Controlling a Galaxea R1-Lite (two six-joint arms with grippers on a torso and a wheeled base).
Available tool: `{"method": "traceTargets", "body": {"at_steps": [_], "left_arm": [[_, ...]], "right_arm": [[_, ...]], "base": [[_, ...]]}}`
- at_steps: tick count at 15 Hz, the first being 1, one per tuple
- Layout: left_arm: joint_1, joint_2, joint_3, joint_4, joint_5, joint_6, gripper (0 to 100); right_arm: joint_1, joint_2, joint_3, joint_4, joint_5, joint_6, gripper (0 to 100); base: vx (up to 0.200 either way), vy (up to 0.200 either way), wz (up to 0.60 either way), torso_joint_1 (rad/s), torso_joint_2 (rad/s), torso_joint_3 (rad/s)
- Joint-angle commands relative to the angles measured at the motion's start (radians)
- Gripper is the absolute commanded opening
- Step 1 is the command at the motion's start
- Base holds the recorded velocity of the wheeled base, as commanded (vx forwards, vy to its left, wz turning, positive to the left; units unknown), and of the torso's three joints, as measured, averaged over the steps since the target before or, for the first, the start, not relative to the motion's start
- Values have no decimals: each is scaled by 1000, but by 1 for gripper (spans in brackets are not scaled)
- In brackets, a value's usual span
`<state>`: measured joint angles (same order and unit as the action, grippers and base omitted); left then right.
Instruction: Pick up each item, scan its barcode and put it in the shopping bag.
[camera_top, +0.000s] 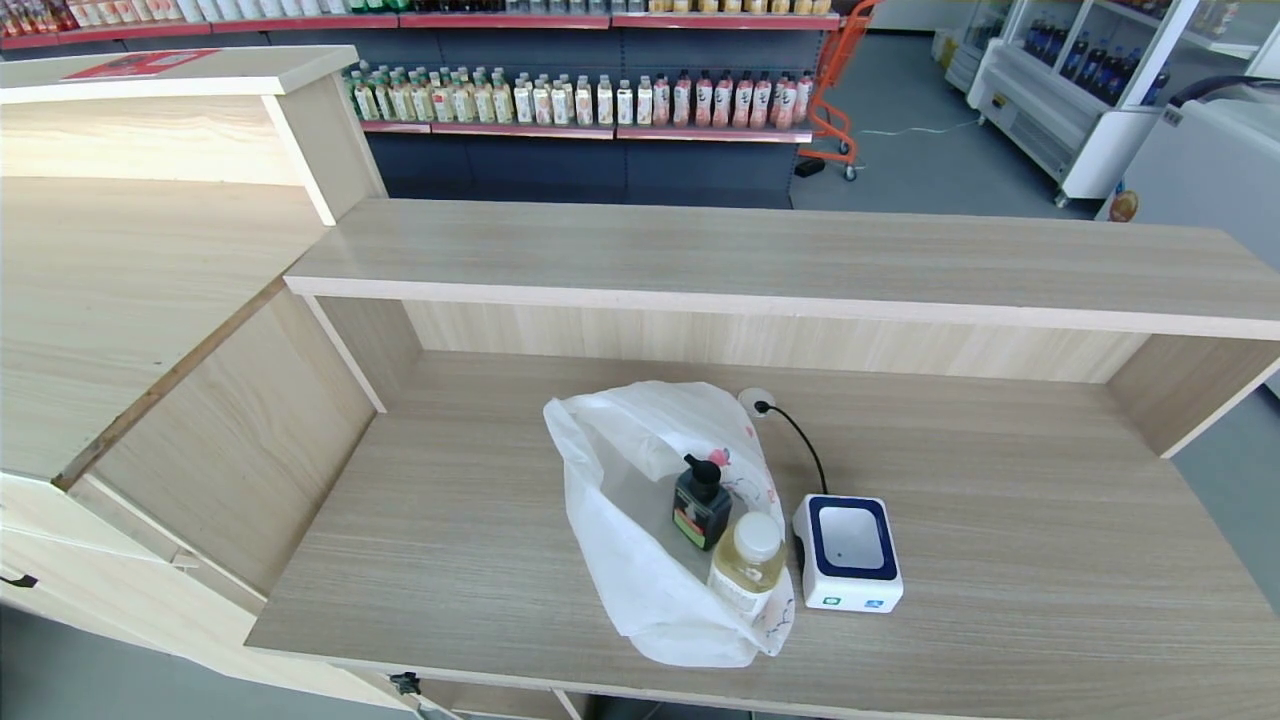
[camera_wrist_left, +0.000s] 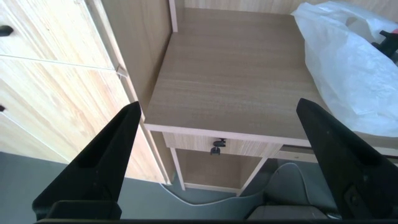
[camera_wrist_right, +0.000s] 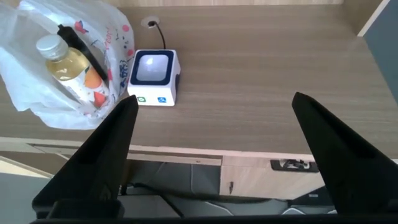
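- The white plastic shopping bag (camera_top: 640, 520) lies slumped on the wooden surface (camera_top: 1000, 560), a little left of its middle, its mouth open so the contents show.
- Inside the bag a dark pump bottle (camera_top: 701, 505) with a black pump head stands toward the back. A drink bottle (camera_top: 748, 562) of pale yellow liquid with a white cap sits just in front of it, close against it.
- A white scanner (camera_top: 848, 552) with a dark blue frame round its window sits just beside the bag on the right, near the drink bottle.
- A black cable (camera_top: 800, 440) curves from the back of the scanner to a round port (camera_top: 757, 402) in the surface behind the bag.
- The left pincer (camera_wrist_left: 217, 106) hangs off the front left corner of the surface, its two dark fingers spread wide with nothing between them. The bag's edge lies off to one side of it.
- The right pincer (camera_wrist_right: 214, 98) hangs just off the front edge, somewhat right of the scanner, likewise gaping wide and holding nothing.
- A raised ledge (camera_top: 800, 260) runs along the back of the surface, and beyond it store shelves (camera_top: 580, 100) carry rows of bottles.
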<state>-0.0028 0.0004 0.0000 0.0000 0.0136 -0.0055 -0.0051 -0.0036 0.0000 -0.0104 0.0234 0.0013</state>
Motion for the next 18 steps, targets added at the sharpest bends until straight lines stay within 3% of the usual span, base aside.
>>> {"method": "traceTargets", "body": {"at_steps": [1,7,16,18], "left_arm": [[0,0,0,0,0,-1,100],[0,0,0,0,-1,1,100],[0,0,0,0,0,1,100],[0,0,0,0,0,2,100]], "right_arm": [[-1,4,0,0,-2,2,0],[-1,4,0,0,-3,6,0],[-1,4,0,0,-3,6,0],[-1,4,0,0,-3,5,0]], "base": [[0,0,0,0,0,0],[0,0,0,0,0,0],[0,-200,0,2,1,2],[0,0,0,0,0,0]]}}
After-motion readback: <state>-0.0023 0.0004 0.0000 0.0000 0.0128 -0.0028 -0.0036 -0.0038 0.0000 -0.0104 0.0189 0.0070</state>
